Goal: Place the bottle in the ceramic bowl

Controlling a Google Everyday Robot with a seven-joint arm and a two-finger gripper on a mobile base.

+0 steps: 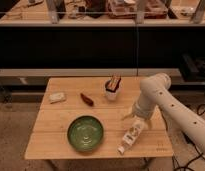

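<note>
While the wooden worktop [53, 125] carries everything, white arm [156, 92] bending in from the right, dark green ceramic bowl [85, 133] at front centre, bottle [129, 140] lying flat to its right, apart, claw [138, 123] down at the bottle's far end, spread open.

Nothing legible in view: no text, brand, number or sign. The bottle [130, 138] has a white label, but I cannot make out its lettering. The white cup [112, 95] and pale block [57, 97] on the counter [56, 145] show no readable marks. My pincer [138, 122] is just above the bottle's upper end, at the counter's right side, and has no readable marks either.
</note>
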